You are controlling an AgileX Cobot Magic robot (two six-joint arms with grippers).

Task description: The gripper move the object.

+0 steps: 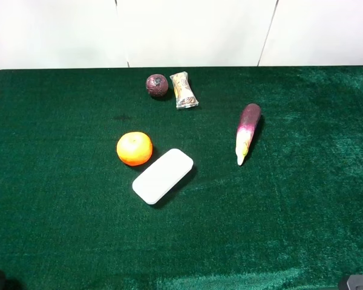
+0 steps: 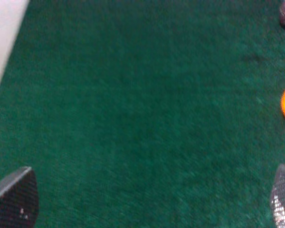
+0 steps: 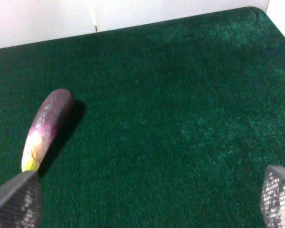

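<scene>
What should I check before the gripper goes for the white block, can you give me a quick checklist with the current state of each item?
1. White block uncovered, lying flat on the green cloth: ok.
2. Left gripper open, nothing between its fingers: ok.
3. Right gripper open and holding nothing: ok.
4. Room around the block: not ok on one side, the orange sits right beside its corner; whether they touch, cannot tell.
5. Eggplant, dark round fruit and wrapped packet stand apart from the block: ok.
6. Block in sight of a wrist camera: not ok, neither wrist view shows it.
</scene>
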